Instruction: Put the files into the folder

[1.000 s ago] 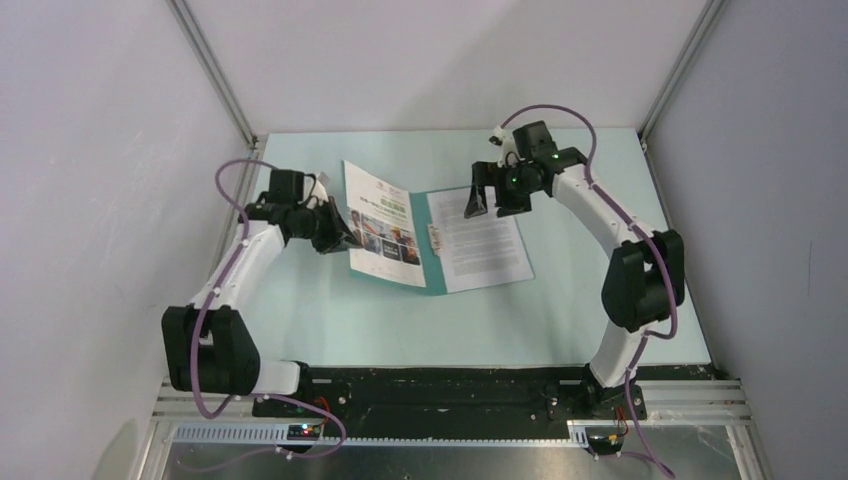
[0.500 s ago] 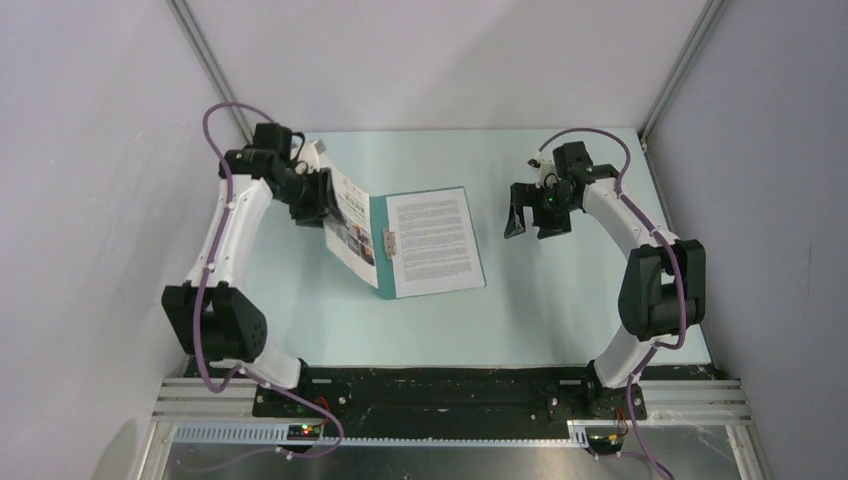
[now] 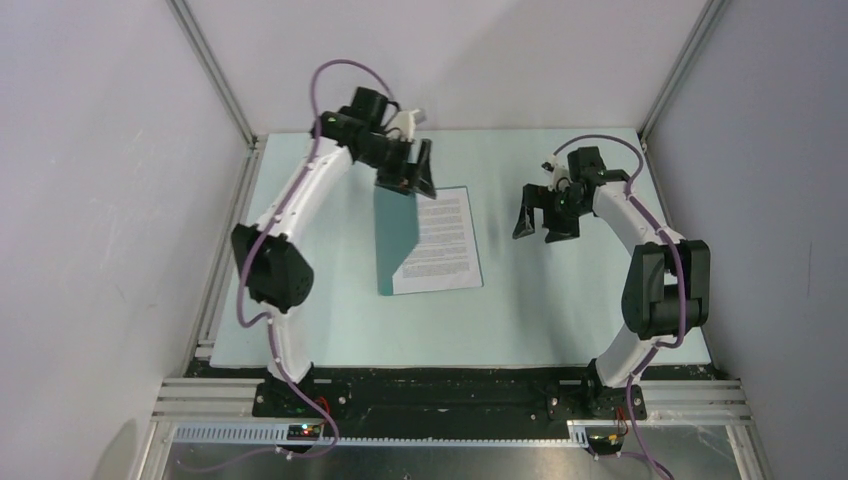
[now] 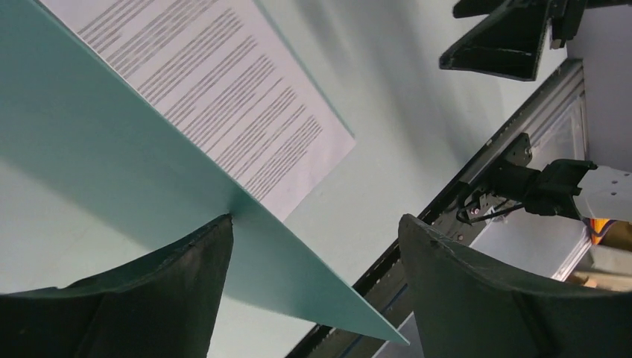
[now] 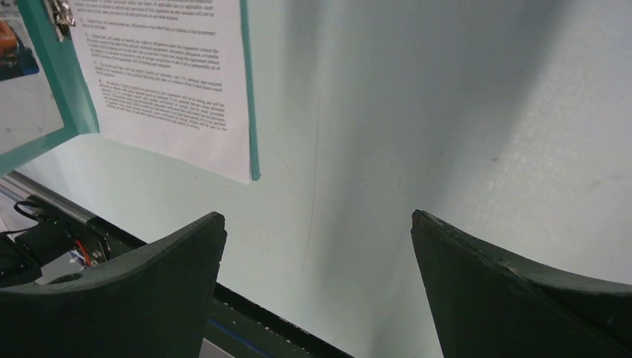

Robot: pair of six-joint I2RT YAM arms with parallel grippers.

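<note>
Hovering at the far end of the folder, the left gripper has its jaws spread wide, and the raised teal cover runs between the fingers without being pinched. That cover stands tilted over the text sheet, which lies flat on the folder's right half, mid-table. The right gripper, jaws wide and empty, hangs near the folder's right side.

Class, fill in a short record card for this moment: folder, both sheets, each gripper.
folder: left cover tilted up over the right half
text sheet: flat inside, partly showing
brochure page: against the tilted cover
left gripper: open, by the cover's far edge
right gripper: open, above the table, right of the folder
</note>
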